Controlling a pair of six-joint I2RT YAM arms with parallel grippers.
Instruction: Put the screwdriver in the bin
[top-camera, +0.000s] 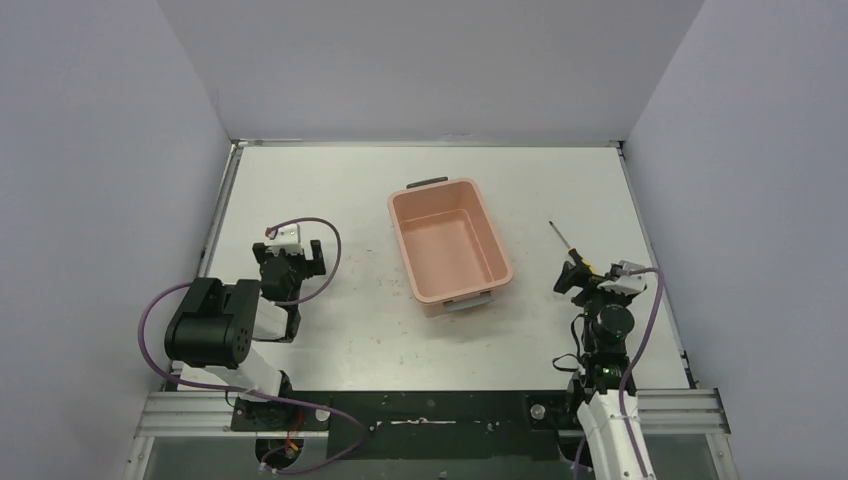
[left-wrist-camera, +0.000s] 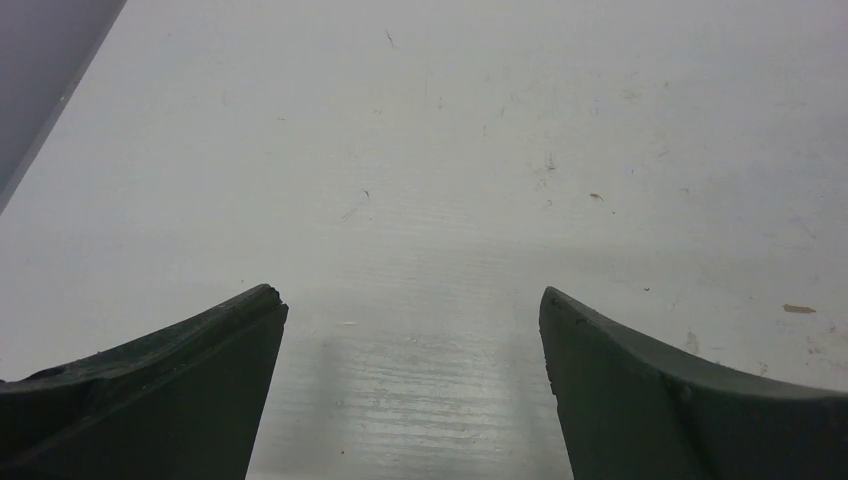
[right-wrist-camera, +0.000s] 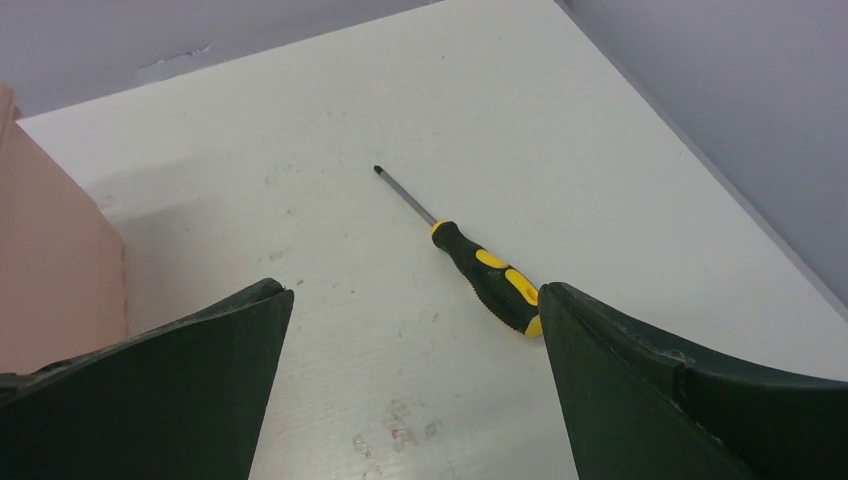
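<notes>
The right arm sits low near the right edge of the counter. The right pincer is spread wide, gripping nothing. The screwdriver lies flat between its fingers, black-and-yellow handle nearest and tip toward the far edge. The bin stands mid-counter, apart from the screwdriver. The left pincer, also wide, points down near the left edge.

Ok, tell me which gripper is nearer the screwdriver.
Right. The right gripper is open just short of the screwdriver, whose handle end lies by its right finger. The left gripper, also open, is far off, across the bin.
</notes>
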